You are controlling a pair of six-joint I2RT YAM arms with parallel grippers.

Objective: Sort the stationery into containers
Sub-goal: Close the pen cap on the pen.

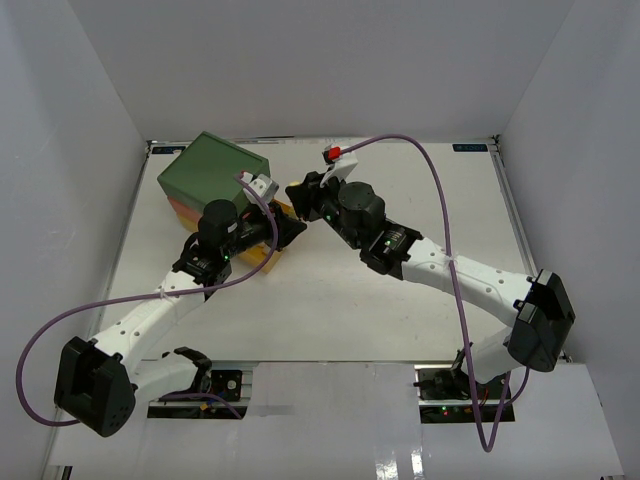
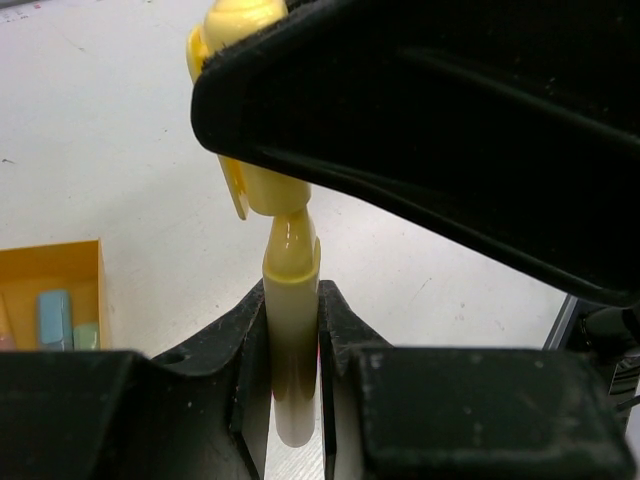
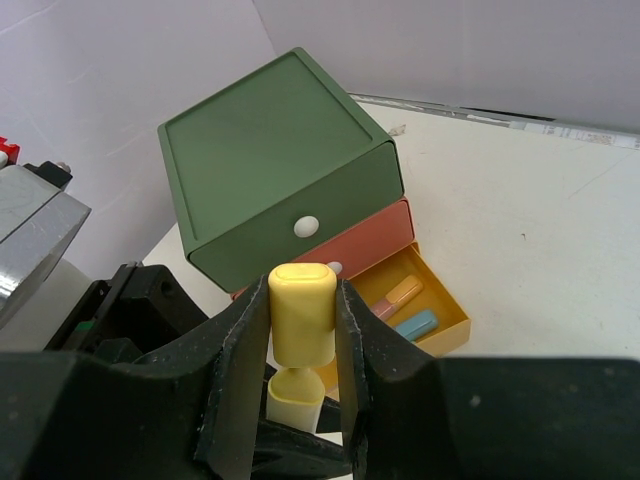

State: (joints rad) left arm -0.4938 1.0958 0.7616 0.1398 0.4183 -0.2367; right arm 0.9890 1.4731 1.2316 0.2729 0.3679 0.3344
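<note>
Left jaws clamped on yellow marker (image 2: pixel 292 320) barrel; right jaws clamped on its cap end; yellow drawer (image 2: pixel 55 265) open nearby on worktop (image 2: pixel 100 150).

A white table (image 1: pixel 330 310) was pictured filling the centre of the frame, enclosed by plain white walls (image 1: pixel 320 60) at top, left and right; a metal rail (image 1: pixel 514 215) was fixed along its right edge.
</note>
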